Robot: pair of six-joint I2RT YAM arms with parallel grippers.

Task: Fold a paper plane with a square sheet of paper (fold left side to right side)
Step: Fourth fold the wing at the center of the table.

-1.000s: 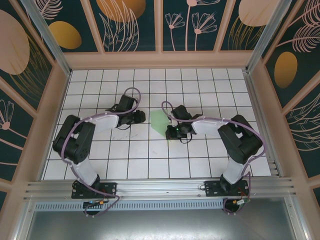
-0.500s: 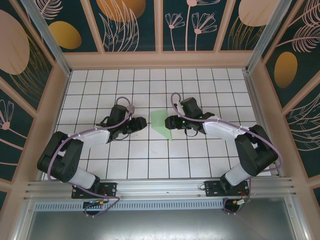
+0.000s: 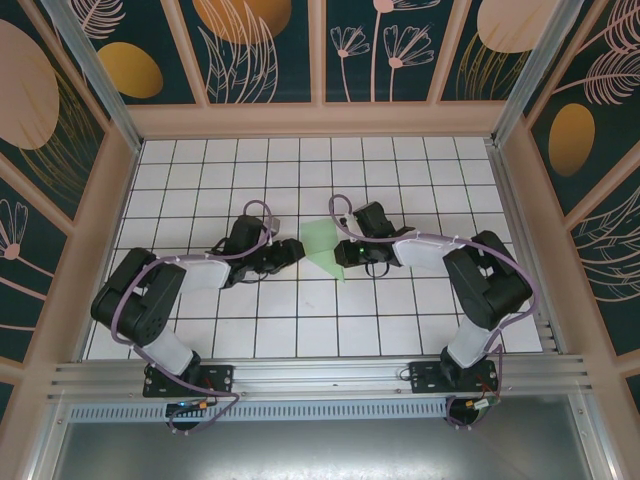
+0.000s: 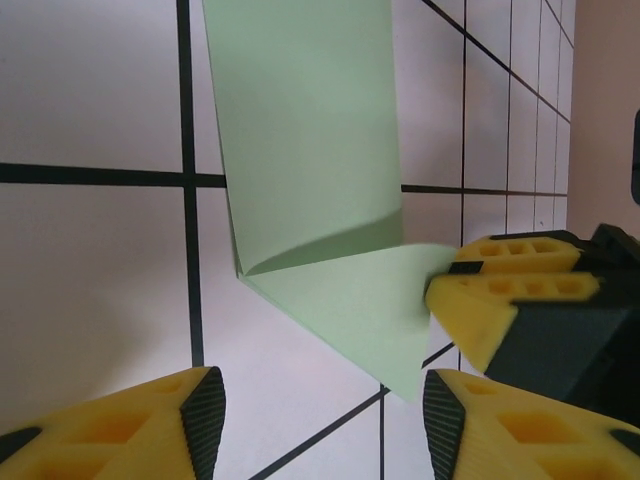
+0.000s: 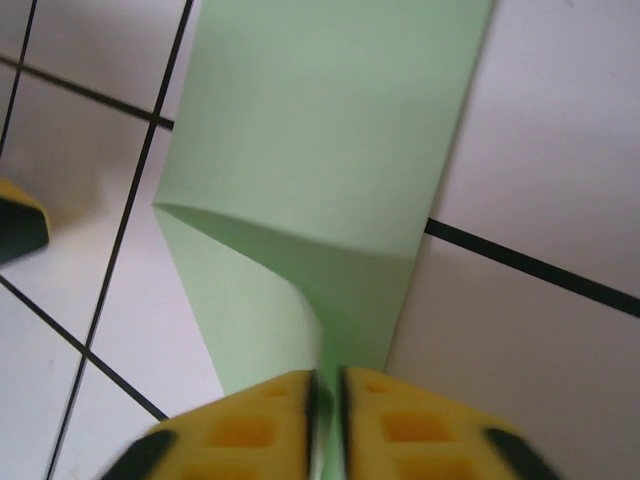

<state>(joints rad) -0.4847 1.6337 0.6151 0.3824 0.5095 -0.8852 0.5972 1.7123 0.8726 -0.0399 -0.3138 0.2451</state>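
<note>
White tiled floor [image 3: 300,312], floral walls [image 3: 400,50], green paper [image 3: 322,243].

Bright, even light, soft shadows (right end effector [image 5: 326,425] blurred)

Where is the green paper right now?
Seen from overhead, the green paper sits centrally between both hands: the right hand pinches its edge, and the left hand is open just to its left.
</note>
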